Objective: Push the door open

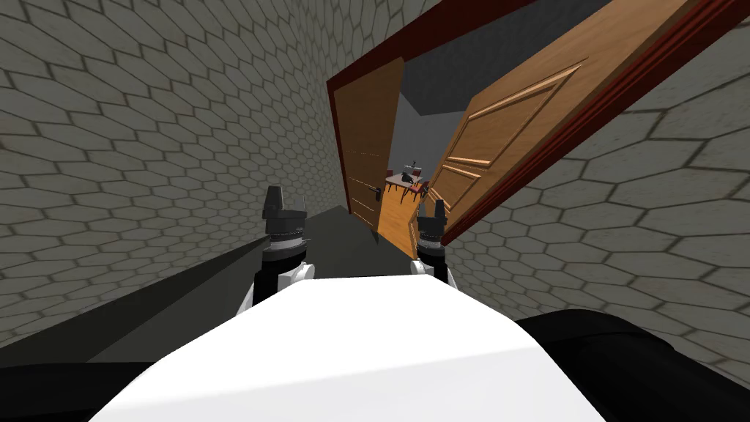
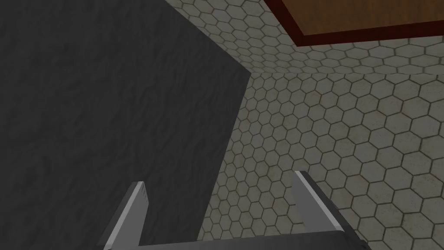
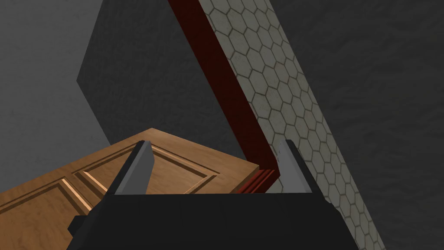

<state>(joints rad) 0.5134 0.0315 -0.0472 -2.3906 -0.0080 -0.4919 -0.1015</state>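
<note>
A brown panelled door leaf in a dark red frame stands swung partly open on the right. A second brown leaf with a dark handle stands at the left of the opening. My right gripper is raised close to the right leaf's near lower corner. In the right wrist view this gripper is open, with the door panel and frame just beyond its fingers; I cannot tell whether they touch. My left gripper is held up in the corridor and is open, holding nothing.
Hexagon-tiled walls close in on both sides of a narrow corridor with a dark floor. Through the gap between the leaves lies a wood-floored room with a table and chairs.
</note>
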